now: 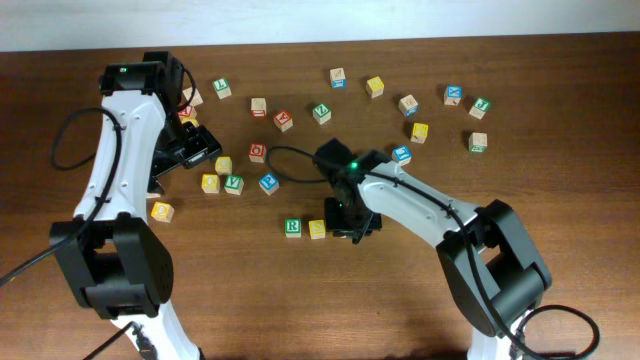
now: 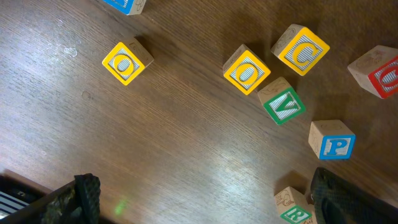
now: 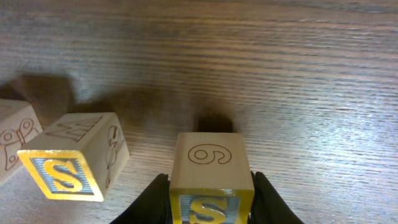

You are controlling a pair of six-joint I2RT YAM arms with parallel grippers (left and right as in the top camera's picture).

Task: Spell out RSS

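Observation:
The green R cube point(image 1: 292, 227) sits on the table with a yellow S cube point(image 1: 317, 229) close to its right side. My right gripper point(image 1: 352, 228) is shut on a second yellow S cube point(image 3: 210, 180), held just right of the first S cube point(image 3: 71, 163); a sliver of another cube, likely the R, shows at the left edge. My left gripper point(image 1: 190, 145) is open and empty at the left, above scattered cubes. The R cube point(image 2: 292, 208) shows at the bottom right of the left wrist view.
Other letter cubes lie scattered across the back of the table: yellow ones point(image 1: 210, 183), a green one point(image 1: 233, 184), a blue P cube point(image 1: 268, 183), a red one point(image 1: 257, 152), and more at the right point(image 1: 478, 141).

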